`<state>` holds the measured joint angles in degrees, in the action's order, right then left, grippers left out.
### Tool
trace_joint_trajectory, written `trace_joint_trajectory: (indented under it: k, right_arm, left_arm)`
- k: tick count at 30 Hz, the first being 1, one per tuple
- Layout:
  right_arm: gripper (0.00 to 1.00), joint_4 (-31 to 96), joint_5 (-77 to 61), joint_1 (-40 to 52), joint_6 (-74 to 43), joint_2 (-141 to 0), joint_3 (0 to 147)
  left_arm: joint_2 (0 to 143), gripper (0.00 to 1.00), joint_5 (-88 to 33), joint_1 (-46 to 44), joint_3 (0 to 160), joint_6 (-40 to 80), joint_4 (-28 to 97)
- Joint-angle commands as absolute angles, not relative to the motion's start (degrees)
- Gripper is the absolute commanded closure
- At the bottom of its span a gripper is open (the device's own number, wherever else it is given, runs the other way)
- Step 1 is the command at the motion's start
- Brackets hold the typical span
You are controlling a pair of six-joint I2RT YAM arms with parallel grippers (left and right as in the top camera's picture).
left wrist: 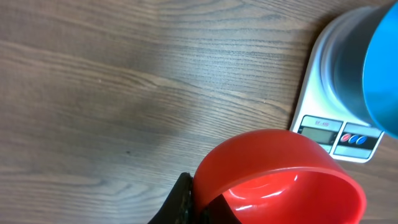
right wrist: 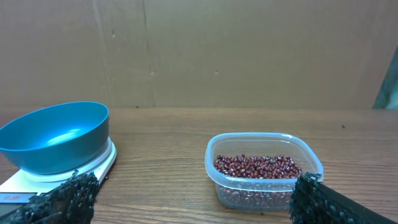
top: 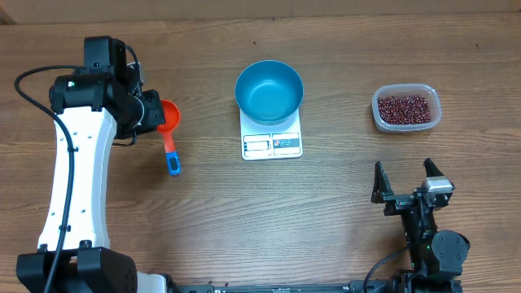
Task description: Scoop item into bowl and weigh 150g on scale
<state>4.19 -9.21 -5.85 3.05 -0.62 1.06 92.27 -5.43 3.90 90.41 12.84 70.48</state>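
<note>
You're at a robot test bench, a lab setup with kitchen props, not a home kitchen. In the overhead view, the white left arm (top: 77, 163) stands along the left edge and the black right arm (top: 423, 232) sits at the lower right. They share a wood-grain table (top: 326, 220) laid out with a white kitchen scale (top: 273, 145), a blue bowl (top: 269, 89), a red scoop (top: 169, 118) and a clear plastic tub (top: 407, 128). In the right wrist view, a plain brown cardboard wall (right wrist: 249, 50) fills the upper half of the frame.
</note>
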Motion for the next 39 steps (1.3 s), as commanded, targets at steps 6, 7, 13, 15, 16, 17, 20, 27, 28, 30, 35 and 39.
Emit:
trace_joint_trajectory:
  k: [6,7,13,15,16,17,20,27,28,30,35,39]
  right_arm:
    - [0.00,4.0,-9.5,-5.5,3.1,-0.2,0.4]
    - [0.00,4.0,-9.5,-5.5,3.1,-0.2,0.4]
    - [0.00,4.0,-9.5,-5.5,3.1,-0.2,0.4]
    - [0.00,4.0,-9.5,-5.5,3.1,-0.2,0.4]
    - [0.00,4.0,-9.5,-5.5,3.1,-0.2,0.4]
    - [0.00,4.0,-9.5,-5.5,3.1,-0.2,0.4]
    - [0.00,4.0,-9.5,-5.5,3.1,-0.2,0.4]
    - [0.00,4.0,-9.5,-5.5,3.1,-0.2,0.4]
    - [0.00,4.0,-9.5,-5.5,3.1,-0.2,0.4]
    - [0.00,4.0,-9.5,-5.5,3.1,-0.2,0.4]
    - [0.00,4.0,-9.5,-5.5,3.1,-0.2,0.4]
    - [0.00,4.0,-9.5,-5.5,3.1,-0.2,0.4]
  left_arm:
    - [91.1,0.96,-6.2,4.1,90.9,21.9,70.3]
    - [91.1,0.96,-6.2,4.1,90.9,21.9,70.5]
    - [91.1,0.96,-6.0,4.1,90.9,21.9,70.9]
    - [91.1,0.96,-6.0,4.1,90.9,21.9,70.9]
    - [91.1,0.96,-6.0,4.1,90.9,21.9,70.9]
    - [91.1,0.96,-6.0,4.1,90.9,21.9,70.9]
    - [91.2,0.96,-6.0,4.1,90.9,21.9,70.8]
    - [91.2,0.96,-6.0,4.1,90.9,21.8,71.3]
    - [91.2,0.96,-6.0,4.1,90.9,21.8,71.4]
    - [91.2,0.96,-6.0,4.1,90.9,21.7,71.5]
    - [91.1,0.96,-6.0,4.1,90.9,21.7,71.6]
    - [91.1,0.96,-6.0,4.1,90.9,21.9,71.8]
